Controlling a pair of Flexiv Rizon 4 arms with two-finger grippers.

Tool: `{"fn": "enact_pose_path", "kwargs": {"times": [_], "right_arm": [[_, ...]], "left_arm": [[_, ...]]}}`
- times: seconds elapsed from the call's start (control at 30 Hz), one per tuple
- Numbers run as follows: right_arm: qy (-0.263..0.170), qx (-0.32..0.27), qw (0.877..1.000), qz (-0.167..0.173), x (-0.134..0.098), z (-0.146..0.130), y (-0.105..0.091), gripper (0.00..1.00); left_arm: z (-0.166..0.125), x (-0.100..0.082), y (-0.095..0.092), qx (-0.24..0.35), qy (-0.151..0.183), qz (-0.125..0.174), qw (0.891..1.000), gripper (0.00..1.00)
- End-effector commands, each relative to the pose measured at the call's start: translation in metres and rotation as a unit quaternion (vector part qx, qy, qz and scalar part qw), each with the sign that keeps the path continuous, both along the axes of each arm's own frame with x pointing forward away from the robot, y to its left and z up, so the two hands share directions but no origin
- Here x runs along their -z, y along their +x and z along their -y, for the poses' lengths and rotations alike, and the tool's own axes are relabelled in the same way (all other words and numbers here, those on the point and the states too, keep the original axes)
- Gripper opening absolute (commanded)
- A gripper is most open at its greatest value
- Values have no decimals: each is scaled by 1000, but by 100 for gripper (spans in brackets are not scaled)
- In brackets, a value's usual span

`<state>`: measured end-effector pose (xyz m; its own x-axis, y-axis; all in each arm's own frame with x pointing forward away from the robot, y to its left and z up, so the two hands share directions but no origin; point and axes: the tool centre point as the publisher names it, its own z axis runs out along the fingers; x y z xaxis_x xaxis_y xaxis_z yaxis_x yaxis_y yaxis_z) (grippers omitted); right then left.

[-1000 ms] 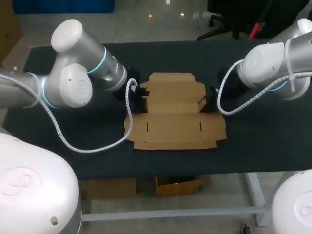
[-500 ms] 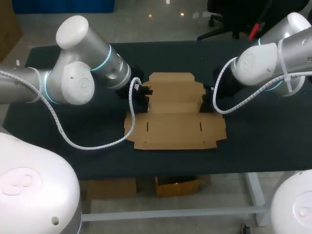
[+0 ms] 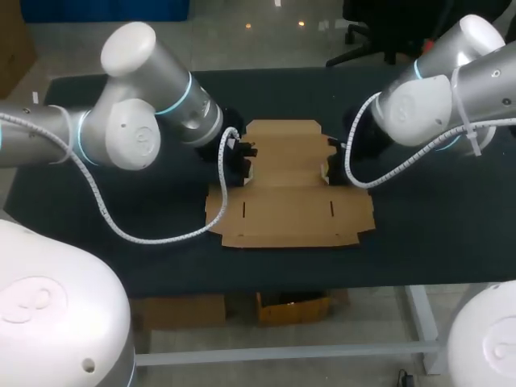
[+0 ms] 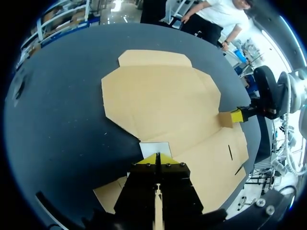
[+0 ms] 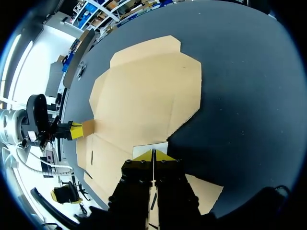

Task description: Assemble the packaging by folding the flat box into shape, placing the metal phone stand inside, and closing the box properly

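1. Yellow tips of the left gripper (image 4: pixel 157 159) are pressed together on the thin left flap (image 4: pixel 154 147) of the flat box (image 3: pixel 286 201). The right gripper (image 5: pixel 153 155) pinches the right flap (image 5: pixel 150 148) the same way.
2. Cardboard between them lies spread out, its panels flat on the middle of the dark table (image 3: pixel 435 234).
3. Over the last second both grippers have crept inward toward the box's centre. Both arms have stayed about as high, with the wrists tipping over the side edges.
4. That reads as the two side flaps being raised together, which would be the first fold, early in the task.
5. The metal phone stand shows at the table's far left edge; loading and closing remain.
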<state>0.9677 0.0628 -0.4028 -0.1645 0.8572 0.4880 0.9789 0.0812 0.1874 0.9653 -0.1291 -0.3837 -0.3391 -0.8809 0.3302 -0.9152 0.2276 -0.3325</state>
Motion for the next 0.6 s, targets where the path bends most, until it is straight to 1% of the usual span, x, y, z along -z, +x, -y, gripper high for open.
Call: {"fn": "enact_pose_path", "kwargs": {"times": [0.03, 0.47, 0.6], "right_arm": [[-9, 3, 1000, 2, 0, -5, -2, 0], [-16, 1, 1000, -3, 4, -11, -4, 0], [-25, 1, 1000, -8, 6, -13, -4, 0]], "left_arm": [[6, 0, 0, -1, 7, -1, 1000, 0], [12, 5, -2, 2, 11, -2, 1000, 0], [13, 7, -3, 2, 13, 0, 1000, 0]]}}
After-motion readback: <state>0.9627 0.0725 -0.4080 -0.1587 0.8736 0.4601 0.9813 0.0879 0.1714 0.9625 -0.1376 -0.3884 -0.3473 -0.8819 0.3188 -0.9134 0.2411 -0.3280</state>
